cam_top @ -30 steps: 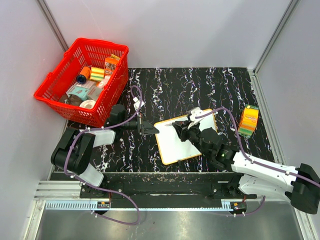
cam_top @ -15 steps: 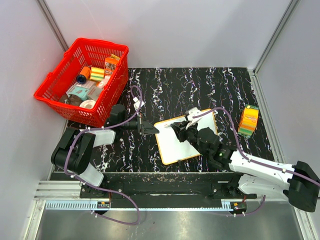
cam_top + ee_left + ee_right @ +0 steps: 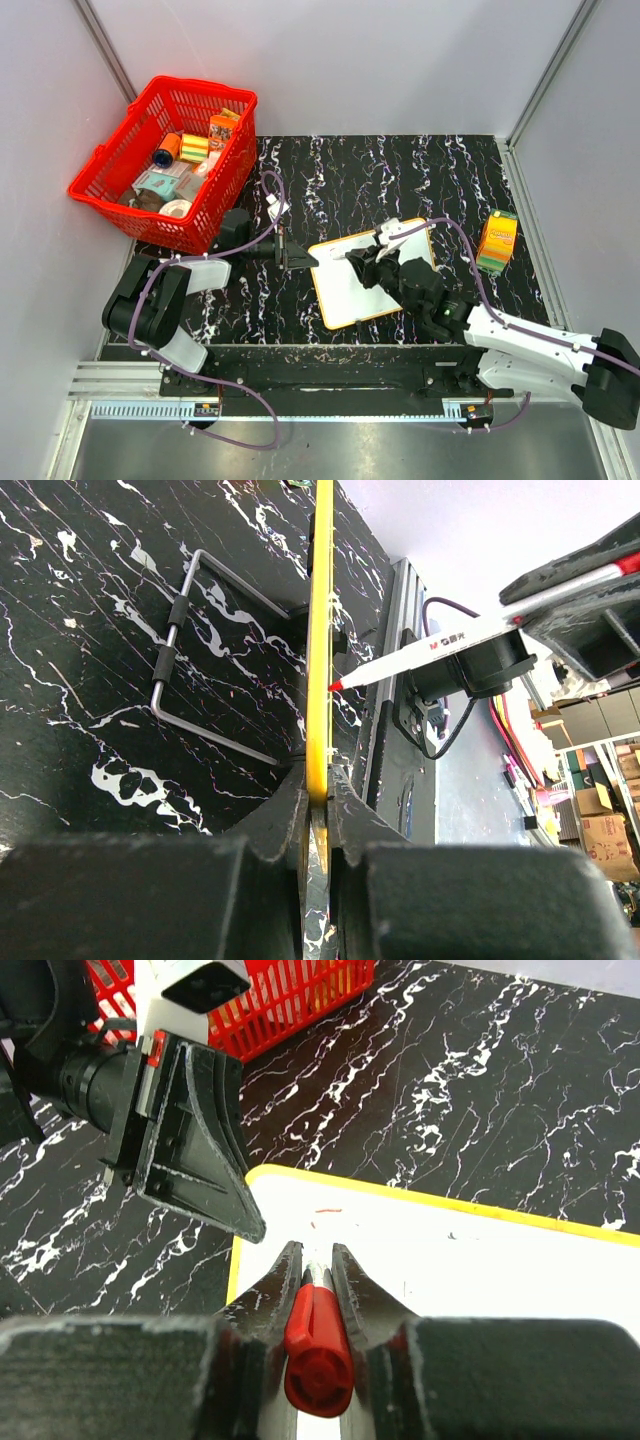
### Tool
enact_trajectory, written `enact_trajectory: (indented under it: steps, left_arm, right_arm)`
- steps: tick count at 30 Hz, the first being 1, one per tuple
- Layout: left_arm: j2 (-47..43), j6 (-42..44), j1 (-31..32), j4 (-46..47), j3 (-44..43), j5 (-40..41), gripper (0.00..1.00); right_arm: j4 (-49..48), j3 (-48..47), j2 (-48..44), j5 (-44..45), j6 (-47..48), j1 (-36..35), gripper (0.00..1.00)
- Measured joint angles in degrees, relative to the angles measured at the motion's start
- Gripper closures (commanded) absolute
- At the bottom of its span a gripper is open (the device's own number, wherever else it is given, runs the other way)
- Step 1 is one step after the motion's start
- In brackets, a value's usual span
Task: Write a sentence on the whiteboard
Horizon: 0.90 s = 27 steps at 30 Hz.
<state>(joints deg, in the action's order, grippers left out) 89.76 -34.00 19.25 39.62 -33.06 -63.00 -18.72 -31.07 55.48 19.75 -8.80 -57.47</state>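
Note:
The whiteboard (image 3: 345, 290), white with an orange-yellow rim, is held up over the black marbled table. My left gripper (image 3: 303, 259) is shut on its left rim. That rim runs edge-on as a yellow strip (image 3: 320, 630) in the left wrist view, pinched between my left gripper's (image 3: 318, 792) jaws. My right gripper (image 3: 366, 262) is over the board's upper left part, shut on a red-capped marker (image 3: 318, 1345). The marker's red tip (image 3: 335, 685) is right at the board's face. On the whiteboard (image 3: 480, 1260), a short red stroke (image 3: 327, 1210) of the sentence shows just ahead of my right gripper (image 3: 310, 1252).
A red basket (image 3: 100, 170) with several small items stands at the back left. An orange, yellow and green carton (image 3: 497, 242) stands at the right edge of the table. A bent metal wire bracket (image 3: 200, 660) juts from the board's back.
My right gripper with the marker shifted slightly left and back again over the board's upper left part. The left arm and the board have not moved.

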Motion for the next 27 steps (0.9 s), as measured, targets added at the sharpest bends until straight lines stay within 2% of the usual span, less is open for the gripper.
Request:
enact_trajectory:
  steps: [15, 21, 27]
  left_arm:
    - [0.0, 0.0, 0.11, 0.24, 0.0, 0.0, 1.0]
    - [0.0, 0.02, 0.17, 0.37, 0.0, 0.0, 1.0]
    - [0.0, 0.02, 0.17, 0.35, 0.0, 0.0, 1.0]
  right_arm:
    - [3.65, 1.99, -4.52, -2.4, -1.42, 0.0, 1.0]
    - [0.0, 2.01, -6.6, -1.88, -1.6, 0.0, 1.0]
    - [-3.23, 1.75, -3.13, 0.17, -1.01, 0.0, 1.0]
